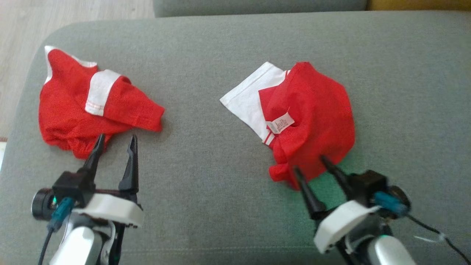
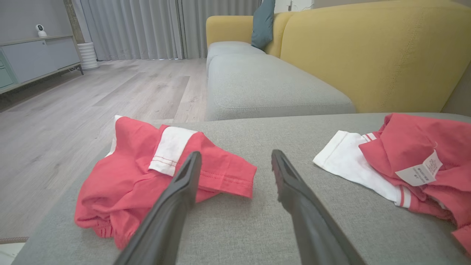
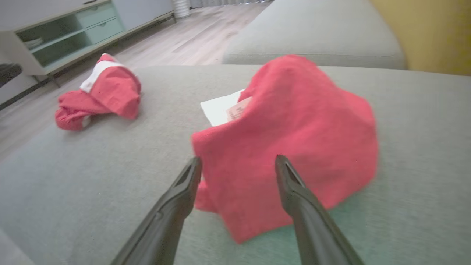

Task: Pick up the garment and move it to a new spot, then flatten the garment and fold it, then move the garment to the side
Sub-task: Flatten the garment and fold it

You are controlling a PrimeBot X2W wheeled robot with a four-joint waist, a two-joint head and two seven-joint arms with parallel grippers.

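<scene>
Two garments lying crumpled, both grippers wide open

We note a crumpled red-and-white left garment (image 1: 92,110) at the left end of the grey cushion (image 1: 220,184). A right garment (image 1: 312,117), its label (image 1: 280,122) facing up, lies well apart to the right. Our left gripper (image 1: 117,139) hovers at the near edge of the left garment, fingers spread wide, holding nothing. Our right gripper (image 1: 310,163) is spread just as wide, tips over the near hem of the right garment. We cannot tell whether they touch it. Nothing is clamped.
</scene>
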